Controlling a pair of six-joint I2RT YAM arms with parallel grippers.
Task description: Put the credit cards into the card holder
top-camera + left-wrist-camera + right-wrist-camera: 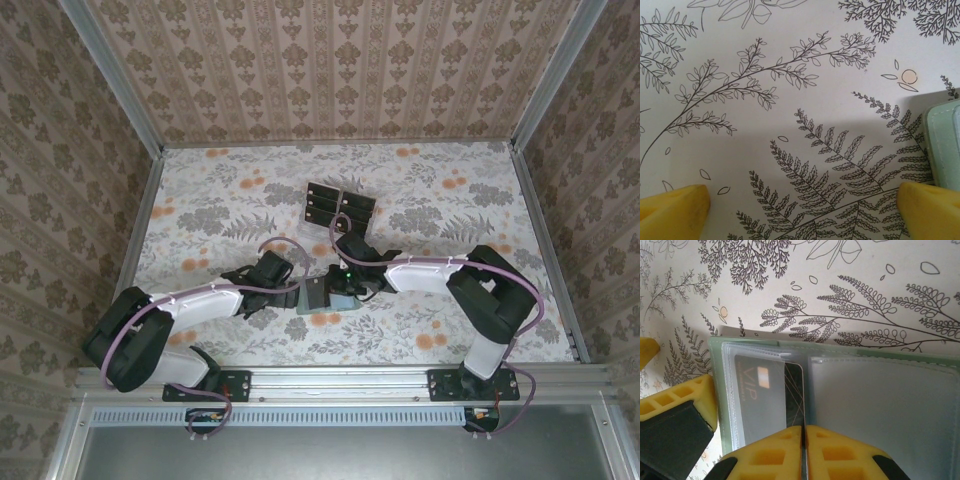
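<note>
While a credit card point(794, 392) is pinched edge-on by the right gripper point(804, 439) at twelve o'clock of the card holder point(880, 400) and the left gripper point(800, 210) is spread wide at its nine o'clock, the holder, if unpinned, could be pushed away

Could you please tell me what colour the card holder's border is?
Pale sage green; the card holder shows best in the right wrist view.

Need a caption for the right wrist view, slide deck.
Right end effector pinching a black credit card at a clear sleeve of the open green card holder.
</note>
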